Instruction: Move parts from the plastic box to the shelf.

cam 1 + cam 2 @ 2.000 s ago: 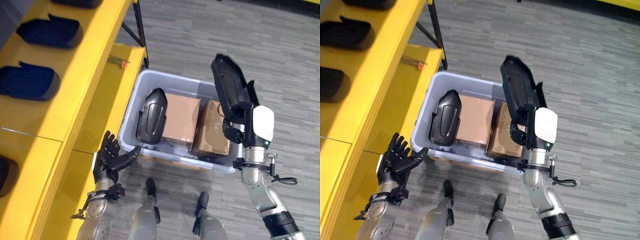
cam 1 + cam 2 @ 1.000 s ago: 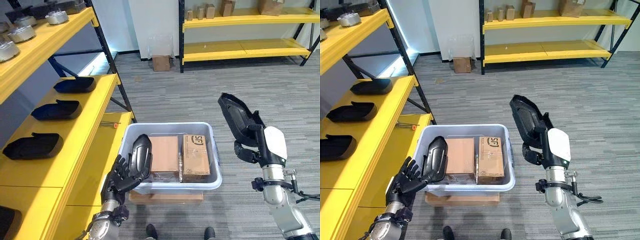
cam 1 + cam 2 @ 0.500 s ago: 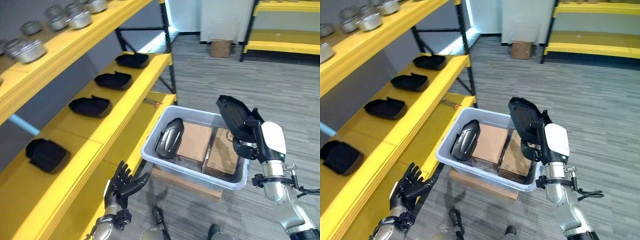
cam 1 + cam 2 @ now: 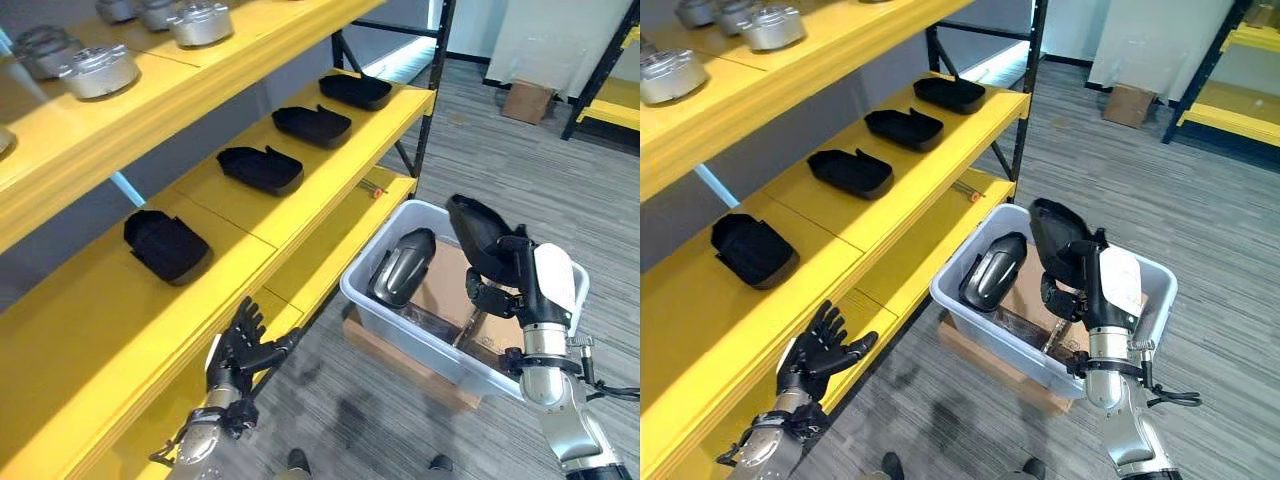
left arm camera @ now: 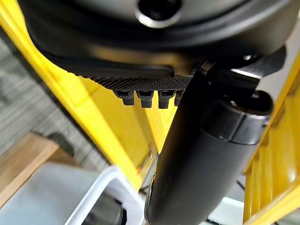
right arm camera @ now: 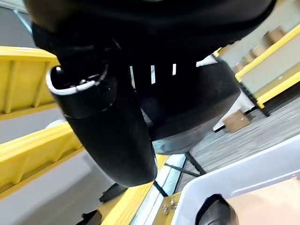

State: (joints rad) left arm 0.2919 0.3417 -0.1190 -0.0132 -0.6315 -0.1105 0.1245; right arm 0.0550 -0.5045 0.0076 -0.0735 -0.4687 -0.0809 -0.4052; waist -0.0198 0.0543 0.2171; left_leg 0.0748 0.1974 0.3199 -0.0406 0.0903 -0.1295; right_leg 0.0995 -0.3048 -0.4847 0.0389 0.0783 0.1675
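So here we've got the right hand [image 4: 497, 285] wrapped around a black part [image 4: 480, 235], fingers and thumb curled onto it, holding it up over the far side of the plastic box [image 4: 395, 319]; in the right wrist view that same part [image 6: 197, 101] sits right past the fingers, pressed up against them. The box is pale grey and sits on the floor on a flat bit of wood [image 4: 400, 360], just beside the yellow shelf [image 4: 300, 200]; inside we can see a second black part [image 4: 400, 268] leaning against the wall nearest the shelf, plus a couple of cardboard boxes [image 4: 445, 285] packed next to it.

The left hand [image 4: 243, 348] is down low by the front edge of the bottom shelf board, fingers spread out and relaxed, holding nothing; its thumb [image 5: 197, 154] sticks out across the left wrist view with the yellow board behind it.

On the middle level of the shelf we count four black parts in a row, well apart from each other: the nearest one [image 4: 165, 245], then one [image 4: 262, 168], one [image 4: 312, 124] and the farthest [image 4: 356, 90]; the level above carries round metal pieces [image 4: 98, 68]. A small red-tipped tool [image 4: 372, 190] lies on the lowest board, near the box; a brown carton [image 4: 528, 100] sits on the floor farther back.
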